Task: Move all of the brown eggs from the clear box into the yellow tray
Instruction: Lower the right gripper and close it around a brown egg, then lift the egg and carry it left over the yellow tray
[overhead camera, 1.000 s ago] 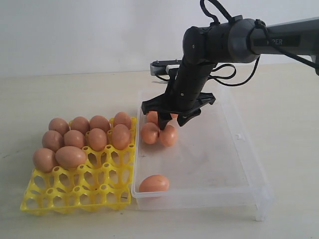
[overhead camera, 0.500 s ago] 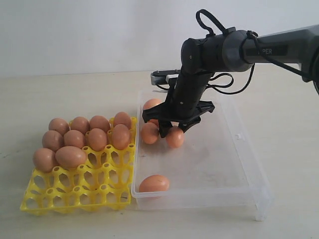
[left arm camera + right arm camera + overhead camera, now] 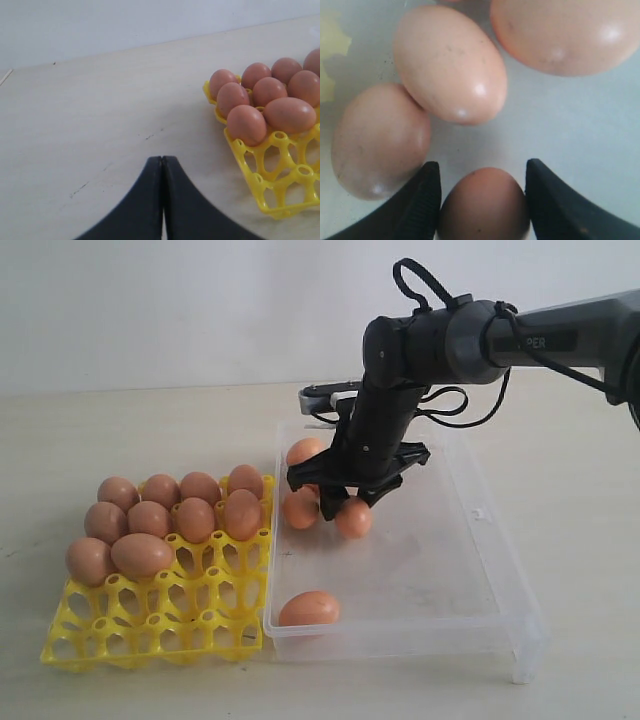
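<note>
We are straddling an egg (image 3: 484,204) in the box (image 3: 478,570) with our right claw (image 3: 483,197) apart; left claw (image 3: 162,170) together beside the tray (image 3: 280,185).

— How are the two containers placed on the table (image 3: 120,430)?
— The yellow tray (image 3: 160,625) is set on the left, with the clear box (image 3: 480,570) just beside it on the right.
— Where are the eggs found?
— Ten are seated in the tray's rear rows (image 3: 165,515), while the front cups are left unfilled. In the box, one egg (image 3: 308,608) lies at the near left corner. A cluster (image 3: 300,508) is gathered toward the rear left, beneath the right gripper (image 3: 345,498).
— And within that cluster?
— One egg (image 3: 482,205) is flanked by the gripper's jaws.
</note>
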Controlling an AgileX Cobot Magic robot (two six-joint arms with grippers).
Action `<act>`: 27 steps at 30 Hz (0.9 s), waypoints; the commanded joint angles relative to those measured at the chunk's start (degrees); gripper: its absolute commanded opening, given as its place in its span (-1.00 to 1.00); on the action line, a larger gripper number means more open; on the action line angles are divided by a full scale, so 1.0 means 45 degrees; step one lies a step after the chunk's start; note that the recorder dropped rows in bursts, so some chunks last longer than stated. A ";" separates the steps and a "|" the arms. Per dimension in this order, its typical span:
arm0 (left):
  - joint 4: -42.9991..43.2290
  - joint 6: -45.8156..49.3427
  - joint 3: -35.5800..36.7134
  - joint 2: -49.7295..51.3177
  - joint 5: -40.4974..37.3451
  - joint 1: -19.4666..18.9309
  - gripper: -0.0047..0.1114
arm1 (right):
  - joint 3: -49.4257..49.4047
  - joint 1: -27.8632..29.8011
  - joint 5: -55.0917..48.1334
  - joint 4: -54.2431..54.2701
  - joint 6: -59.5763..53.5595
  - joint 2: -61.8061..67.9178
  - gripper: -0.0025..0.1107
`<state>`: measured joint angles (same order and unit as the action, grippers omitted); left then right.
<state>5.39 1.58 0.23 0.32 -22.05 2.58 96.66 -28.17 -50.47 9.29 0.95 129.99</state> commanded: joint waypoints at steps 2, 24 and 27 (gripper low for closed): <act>-0.0039 -0.0075 -0.0051 -0.0071 0.0079 0.0063 -0.92 | 0.0058 0.0034 -0.0555 -0.0061 -0.0526 -0.0007 -0.96; -0.0039 -0.0075 -0.0051 -0.0071 0.0079 0.0063 -0.92 | -0.0128 -0.0952 0.1225 0.0289 -0.1775 -0.2653 -0.96; -0.0039 -0.0075 -0.0051 -0.0071 0.0079 0.0063 -0.92 | -0.0668 -0.1402 0.2218 0.0317 -0.1977 -0.3205 -0.96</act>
<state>5.39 1.58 0.23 0.32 -22.05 2.58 95.22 -32.88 -44.48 10.00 -6.78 118.07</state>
